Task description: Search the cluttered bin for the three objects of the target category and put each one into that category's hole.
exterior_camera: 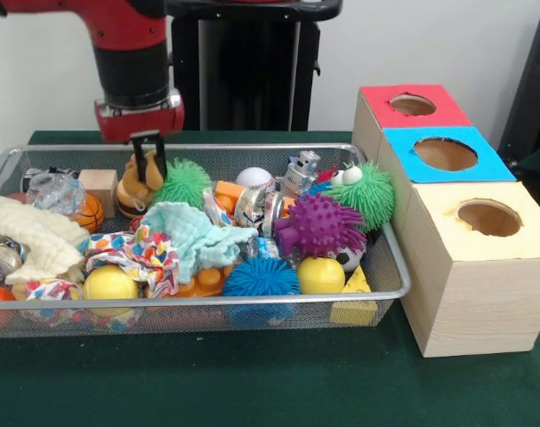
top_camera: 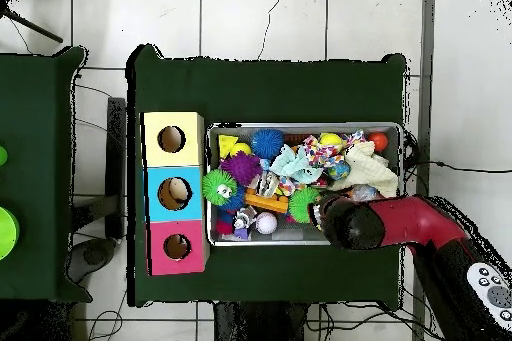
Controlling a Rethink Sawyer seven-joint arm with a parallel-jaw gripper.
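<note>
The wire-mesh bin (exterior_camera: 252,301) lies on the green table, packed with toys; it also shows in the overhead view (top_camera: 300,126). The red-surround hole (exterior_camera: 413,105) tops the farthest of three wood boxes right of the bin, and shows in the overhead view (top_camera: 177,247). My gripper (exterior_camera: 148,169) hangs from the red arm into the bin's far left part, down at a tan-and-brown toy (exterior_camera: 132,191), beside a green spiky ball (exterior_camera: 182,182). In the overhead view the arm (top_camera: 400,222) hides the gripper.
The blue-surround hole (exterior_camera: 445,154) and yellow-surround hole (exterior_camera: 488,217) sit nearer. The bin holds a purple spiky ball (exterior_camera: 318,224), blue spiky ball (exterior_camera: 261,277), yellow ball (exterior_camera: 109,283), baseball (exterior_camera: 254,178), teal cloth (exterior_camera: 194,233), cream cloth (exterior_camera: 29,233), wood block (exterior_camera: 98,184).
</note>
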